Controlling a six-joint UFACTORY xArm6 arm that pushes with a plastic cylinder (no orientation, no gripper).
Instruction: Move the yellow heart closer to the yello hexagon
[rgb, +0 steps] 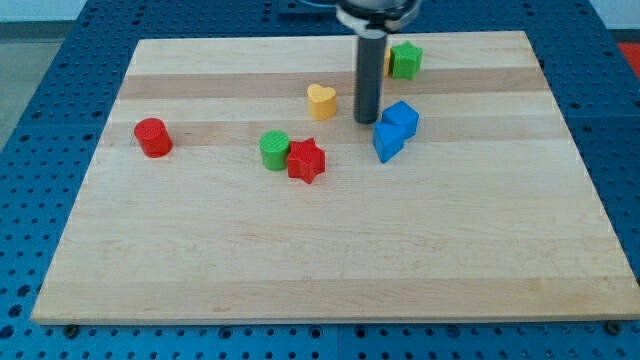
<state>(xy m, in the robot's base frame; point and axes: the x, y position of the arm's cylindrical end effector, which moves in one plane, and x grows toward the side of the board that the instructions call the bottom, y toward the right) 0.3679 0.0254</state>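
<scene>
Camera view: my tip (368, 121) has no claw and holds nothing; it rests at 3 o'clock of the yellow heart (321, 101), apart. Yellow hexagon (388, 62) mostly hidden behind the rod, beside the green star (406, 60). Approach step, I judge; next, reposition to 8 o'clock and push toward 2. No writing legible.

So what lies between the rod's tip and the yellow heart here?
Nothing: the camera view shows bare board between my tip and the yellow heart, which sits to the tip's left in the view, slightly higher, close but apart.
</scene>
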